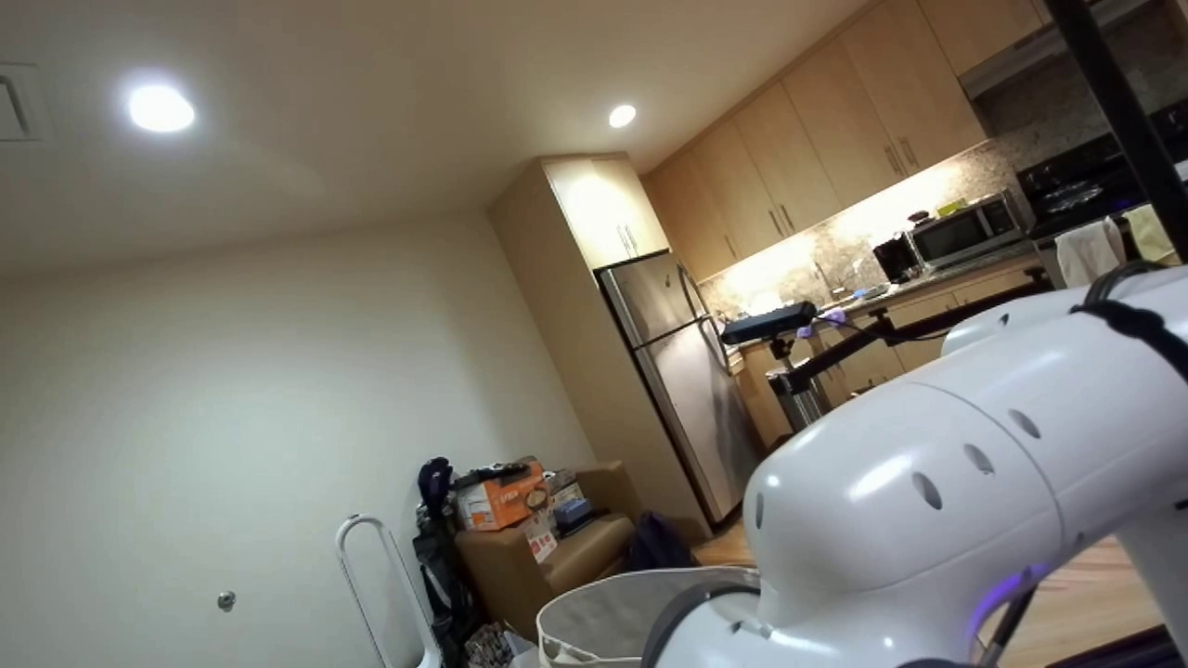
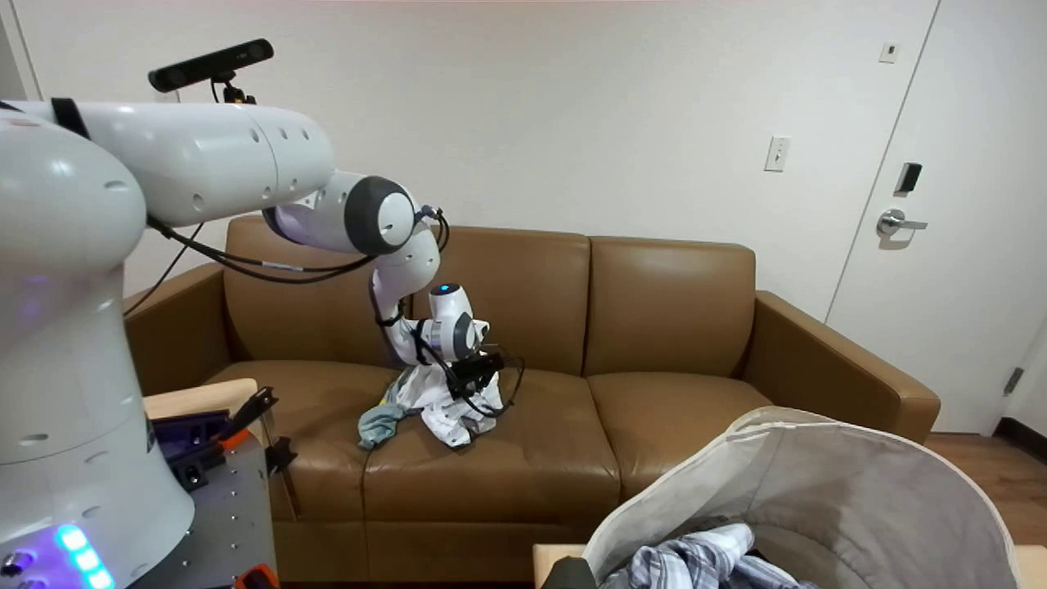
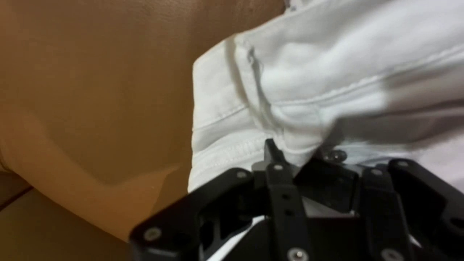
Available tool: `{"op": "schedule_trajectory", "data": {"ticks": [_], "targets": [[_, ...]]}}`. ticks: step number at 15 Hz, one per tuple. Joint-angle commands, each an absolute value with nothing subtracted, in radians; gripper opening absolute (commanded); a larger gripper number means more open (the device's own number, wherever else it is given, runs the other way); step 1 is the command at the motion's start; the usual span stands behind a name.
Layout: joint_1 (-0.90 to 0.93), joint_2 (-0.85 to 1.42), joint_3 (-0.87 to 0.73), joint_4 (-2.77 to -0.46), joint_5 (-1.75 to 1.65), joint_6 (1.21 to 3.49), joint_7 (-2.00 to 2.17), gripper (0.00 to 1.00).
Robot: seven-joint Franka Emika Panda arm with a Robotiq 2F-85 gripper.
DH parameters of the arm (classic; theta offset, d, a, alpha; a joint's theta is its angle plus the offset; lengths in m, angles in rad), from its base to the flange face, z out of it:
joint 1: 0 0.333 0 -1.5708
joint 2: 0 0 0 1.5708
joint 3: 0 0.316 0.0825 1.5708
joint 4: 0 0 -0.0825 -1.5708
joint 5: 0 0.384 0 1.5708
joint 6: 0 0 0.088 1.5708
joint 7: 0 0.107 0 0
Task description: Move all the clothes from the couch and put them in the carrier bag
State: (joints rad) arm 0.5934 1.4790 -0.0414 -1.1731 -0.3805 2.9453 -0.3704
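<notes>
My gripper (image 3: 294, 159) is down on a white garment (image 3: 308, 79) with stitched seams. Its fingers are close together with a fold of the cloth pinched between them. The right fingertip is partly hidden by cloth. In an exterior view, my gripper (image 2: 476, 375) is low over the clothes pile on the couch (image 2: 679, 303). The white garment (image 2: 429, 384) lies there bunched, with a grey-green garment (image 2: 380, 424) beside it on the left. The carrier bag (image 2: 883, 491) stands open at front right with plaid clothing (image 2: 695, 560) inside. The bag's rim also shows in an exterior view (image 1: 603, 622).
The couch armrest (image 2: 851, 360) rises between the seat and the door (image 2: 973, 245). A metal-topped stand (image 2: 217, 523) with clamps is beside the arm base. A brown armchair (image 1: 506, 566) with an orange box (image 1: 515, 498) stands behind the bag.
</notes>
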Motion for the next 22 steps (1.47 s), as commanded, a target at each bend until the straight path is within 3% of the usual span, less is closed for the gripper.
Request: {"op": "schedule_trajectory", "data": {"ticks": [1, 8, 10, 13, 20, 21, 22], "targets": [[0.58, 1.479, -0.029, -1.167, -0.409, 2.94, -0.353, 0.03], [0.582, 1.478, -0.028, -1.166, -0.409, 2.939, -0.353, 0.05], [0.608, 1.394, -0.082, -1.259, -0.386, 2.971, -0.329, 0.07], [0.69, 1.251, -0.227, -1.404, -0.38, 3.037, -0.182, 0.04], [1.077, 1.027, -0.73, -1.668, -0.404, 3.024, 0.148, 0.04], [0.968, 1.116, -0.629, -1.528, -0.383, 3.022, 0.077, 0.04], [1.002, 1.092, -0.663, -1.554, -0.383, 3.017, 0.089, 0.04]]}}
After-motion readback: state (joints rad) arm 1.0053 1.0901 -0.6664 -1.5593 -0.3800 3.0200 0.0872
